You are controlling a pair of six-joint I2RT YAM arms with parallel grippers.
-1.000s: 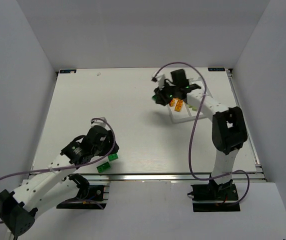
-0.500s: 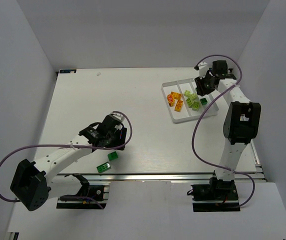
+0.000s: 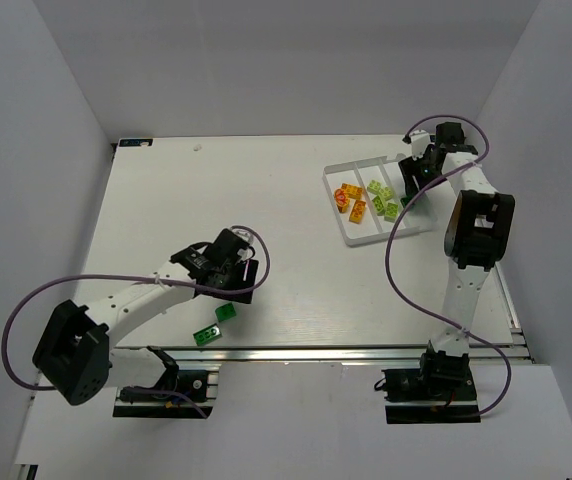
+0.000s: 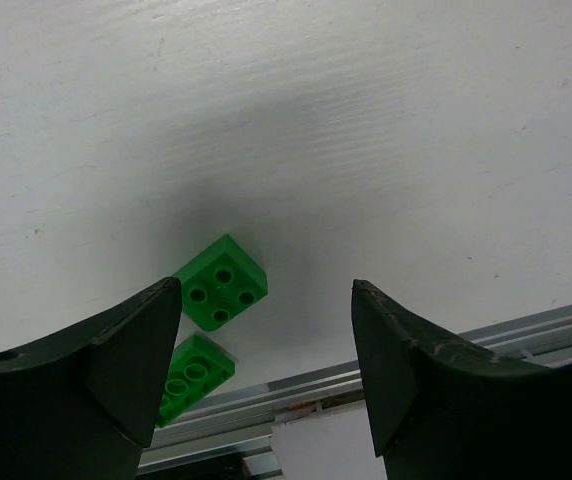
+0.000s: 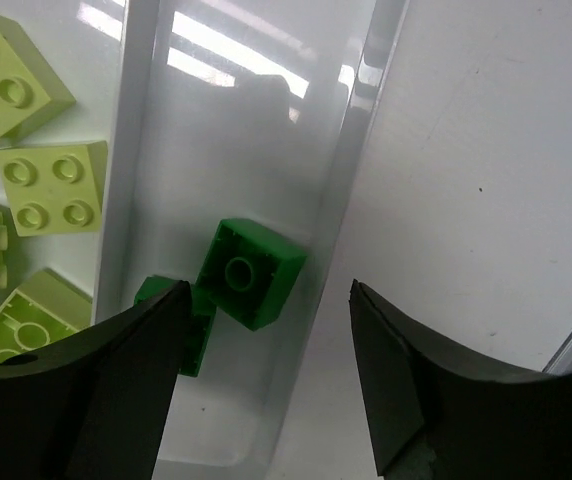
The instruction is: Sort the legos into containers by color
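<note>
Both pairs of jaws stand wide apart and hold nothing. The left gripper hangs above the white table. In its wrist view a small bright green studded plastic brick lies flat, studs up, between the fingers but nearer the left-hand one. A second green brick of the same kind lies just beside it, towards the table's metal front rail.

The right gripper hangs over the flat white plastic tray, above its rightmost narrow compartment. Two dark green bricks lie close together there, one of them upside down. The translucent orange bricks lie in the leftmost compartment and the pale yellow-green bricks in the middle one (so the sorting looks nearly done).

The step in hand appears to be picking up the loose green brick near the left arm. The next move calls for centring the left fingers over it, lowering them on either side, and closing on its flat walls while keeping clear of its neighbour.
</note>
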